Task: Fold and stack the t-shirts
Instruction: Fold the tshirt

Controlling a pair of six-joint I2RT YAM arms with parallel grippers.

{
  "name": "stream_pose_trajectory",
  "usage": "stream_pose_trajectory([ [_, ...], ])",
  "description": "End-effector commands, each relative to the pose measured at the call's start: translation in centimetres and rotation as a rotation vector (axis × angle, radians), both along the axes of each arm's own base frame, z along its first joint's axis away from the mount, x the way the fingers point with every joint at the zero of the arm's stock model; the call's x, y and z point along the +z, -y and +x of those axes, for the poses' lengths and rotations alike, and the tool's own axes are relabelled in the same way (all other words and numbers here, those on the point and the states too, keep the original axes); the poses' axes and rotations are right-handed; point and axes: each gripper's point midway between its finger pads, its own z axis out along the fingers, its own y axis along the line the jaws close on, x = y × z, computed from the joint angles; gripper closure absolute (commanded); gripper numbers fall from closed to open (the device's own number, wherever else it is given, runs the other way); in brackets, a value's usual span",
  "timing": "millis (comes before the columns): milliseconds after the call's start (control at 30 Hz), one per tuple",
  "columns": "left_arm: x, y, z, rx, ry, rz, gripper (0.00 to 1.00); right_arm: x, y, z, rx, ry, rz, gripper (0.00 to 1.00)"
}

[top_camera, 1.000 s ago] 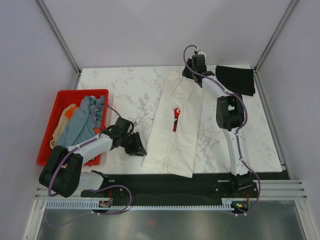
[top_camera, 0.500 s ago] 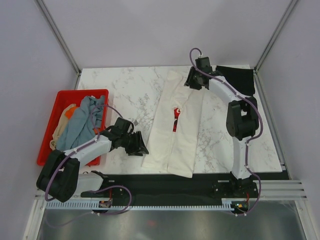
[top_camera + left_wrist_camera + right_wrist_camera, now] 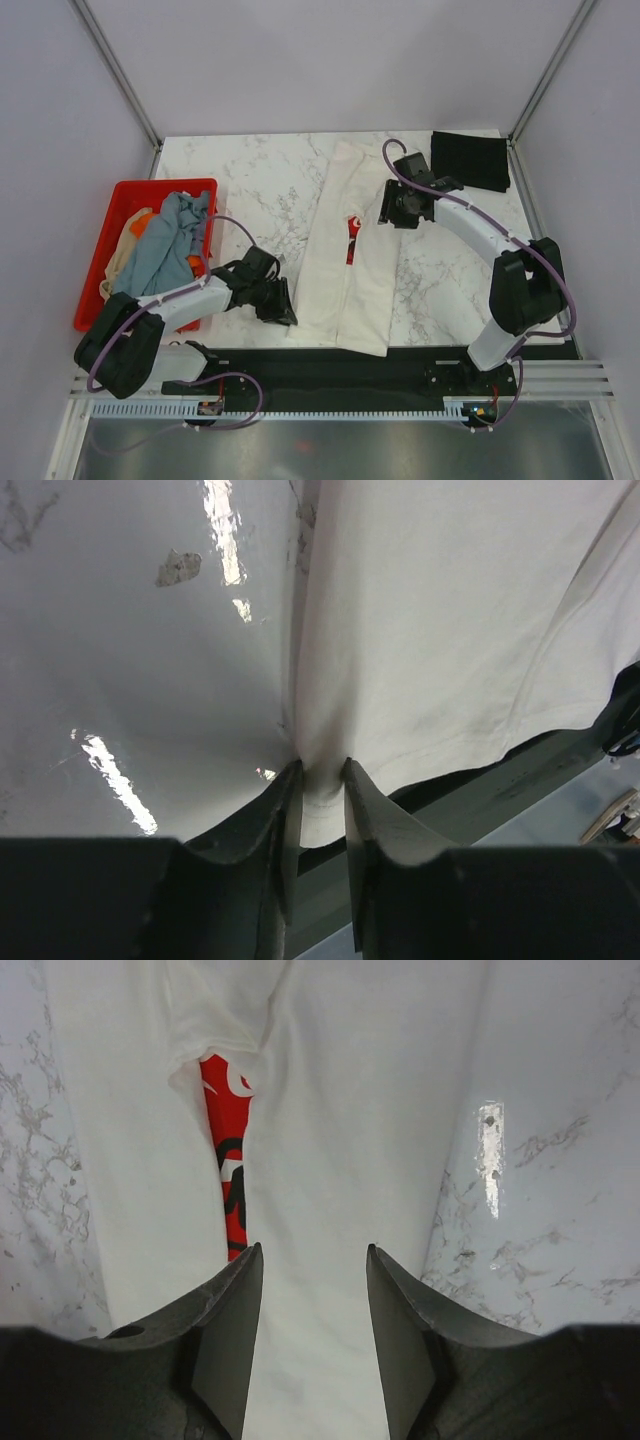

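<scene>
Sitting well off to the outer side of the left pincer point(image 3: 283, 305), the red crate point(image 3: 130, 195) holds a loose heap of cloth: a grey-blue shirt point(image 3: 170, 245) lies on top, with an orange shirt point(image 3: 143, 222) and a tan shirt point(image 3: 118, 262) peeping out from under its outer edge. The left pincer is low on the marble table point(image 3: 250, 180). Its fingers point(image 3: 285, 810) are drawn close together on the near corner of the cream-white shirt point(image 3: 350, 260), and the hem puckers between them. The right pincer point(image 3: 395, 210) hangs over the middle of that same shirt with its jaws well apart and nothing in them. The red chest print point(image 3: 232, 1150) shows just ahead of its left finger, in the slit between the folded-in sides. The black shirt point(image 3: 470, 160) lies folded beyond it, towards the table's far corner. A second ago the right pincer stood at the shirt's far collar end, close to the black shirt, and it has since drawn back to the chest. The left pincer was then on bare marble beside the hem corner and has slid in onto it. The crate and its heap lie as before.
</scene>
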Motion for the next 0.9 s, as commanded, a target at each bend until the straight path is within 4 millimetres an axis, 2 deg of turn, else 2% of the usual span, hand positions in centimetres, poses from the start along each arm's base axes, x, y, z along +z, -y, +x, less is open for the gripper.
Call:
stream_pose_trajectory([
  [0, -0.4, -0.2, -0.7, 0.034, -0.019, 0.022, 0.71, -0.4, 1.6, 0.4, -0.022, -0.006, -0.042, 0.46],
  [133, -0.7, -0.6, -1.7, 0.057, -0.024, 0.026, 0.89, -2.0, 2.1, 1.1, 0.001, -0.020, -0.055, 0.45],
  [200, -0.4, -0.5, -2.0, 0.074, -0.024, 0.011, 0.90, -2.7, 2.2, 1.9, 0.031, -0.022, -0.049, 0.45],
  [233, -0.7, -0.7, -2.5, 0.072, -0.030, 0.015, 0.89, -2.2, 2.0, 3.2, 0.056, 0.020, -0.054, 0.45],
  [300, -0.5, -0.5, -2.8, 0.085, -0.038, 0.002, 0.83, -2.2, 2.2, 4.5, 0.056, 0.039, -0.061, 0.45],
  [333, -0.3, -0.5, -3.0, 0.090, -0.034, -0.010, 0.72, -1.0, 2.0, 6.2, 0.048, 0.088, -0.048, 0.45],
  [367, -0.1, -0.4, -2.9, 0.097, -0.030, -0.017, 0.68, -0.7, 2.1, 7.0, 0.033, 0.102, -0.046, 0.45],
  [400, 0.3, -0.2, -2.7, 0.102, -0.021, -0.028, 0.64, -1.5, 2.2, 8.0, 0.020, 0.093, -0.051, 0.45],
  [433, 1.0, 0.1, -2.2, 0.103, 0.003, -0.044, 0.59, -0.1, 1.7, 9.7, 0.011, 0.136, -0.035, 0.46],
  [633, 4.8, 1.9, 0.7, 0.100, 0.080, -0.081, 0.55, 0.0, -0.4, 15.9, -0.048, 0.193, 0.035, 0.46],
  [667, 4.9, 1.9, 1.1, 0.095, 0.087, -0.065, 0.55, -0.9, -0.2, 16.7, -0.082, 0.184, 0.030, 0.46],
  [733, 7.0, 2.5, 3.6, 0.108, 0.163, -0.073, 0.55, 0.0, 0.7, 18.4, -0.146, 0.220, 0.022, 0.45],
  [767, 6.9, 2.5, 4.7, 0.108, 0.186, -0.044, 0.55, -1.0, 0.9, 18.8, -0.174, 0.203, 0.032, 0.46],
  [800, 8.9, 3.2, 6.7, 0.115, 0.243, -0.063, 0.55, -0.5, 0.9, 19.5, -0.188, 0.218, 0.047, 0.46],
  [833, 9.6, 3.5, 7.8, 0.092, 0.279, -0.053, 0.56, -0.6, 0.9, 19.9, -0.198, 0.222, 0.052, 0.47],
  [867, 9.1, 3.8, 9.0, 0.082, 0.275, -0.027, 0.57, -1.5, 0.8, 20.2, -0.206, 0.213, 0.051, 0.48],
])
